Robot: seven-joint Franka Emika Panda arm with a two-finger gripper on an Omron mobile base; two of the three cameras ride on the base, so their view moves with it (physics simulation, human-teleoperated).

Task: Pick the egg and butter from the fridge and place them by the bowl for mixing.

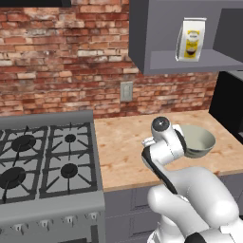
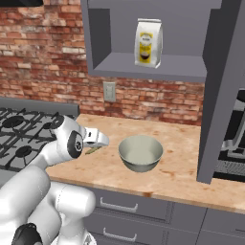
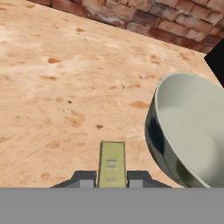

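Butter (image 3: pixel 112 163) pinched in hand (image 3: pixel 112 179), lower end hidden | bowl (image 3: pixel 192 131) just beside, cut off at right

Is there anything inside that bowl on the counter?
No, the bowl sits empty on the wooden counter, its pale inside bare in the right base view.
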